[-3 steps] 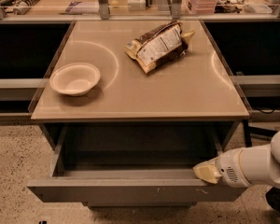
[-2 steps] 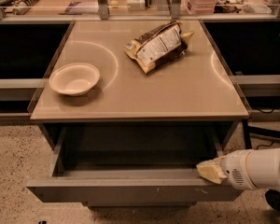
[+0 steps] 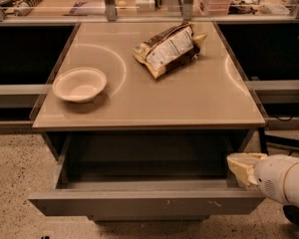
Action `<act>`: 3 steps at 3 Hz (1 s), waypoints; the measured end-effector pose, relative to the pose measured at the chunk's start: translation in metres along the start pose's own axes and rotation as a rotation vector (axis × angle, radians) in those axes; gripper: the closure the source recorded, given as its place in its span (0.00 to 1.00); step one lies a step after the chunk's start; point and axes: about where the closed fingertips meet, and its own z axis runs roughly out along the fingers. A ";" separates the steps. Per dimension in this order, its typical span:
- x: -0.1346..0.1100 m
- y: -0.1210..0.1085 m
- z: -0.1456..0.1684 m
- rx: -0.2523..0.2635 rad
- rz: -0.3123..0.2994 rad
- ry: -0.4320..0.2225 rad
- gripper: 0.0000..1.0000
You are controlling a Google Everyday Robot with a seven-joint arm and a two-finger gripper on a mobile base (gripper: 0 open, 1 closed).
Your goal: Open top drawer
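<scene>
The top drawer [image 3: 139, 203] is a wide grey flat-fronted drawer with small pale scratch marks right of centre. It stands pulled well out from under the tan table top [image 3: 189, 98], and its inside looks empty. My gripper [image 3: 241, 168] has pale yellowish fingers on a white arm. It sits at the drawer's right end, just above the front panel's top edge and over the inside right corner.
A cream bowl [image 3: 80, 84] sits at the left of the table top. A brown and white snack bag [image 3: 168, 48] lies at the back right. Dark shelving flanks the table on both sides. A counter with clutter runs behind. Speckled floor lies below.
The gripper and arm have shifted slightly right and up along the drawer's right end. The drawer stands open as before.
</scene>
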 end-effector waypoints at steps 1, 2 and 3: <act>-0.001 -0.005 -0.007 0.030 -0.036 -0.021 0.81; -0.001 -0.004 -0.005 0.023 -0.037 -0.017 0.58; -0.001 -0.004 -0.005 0.023 -0.037 -0.017 0.35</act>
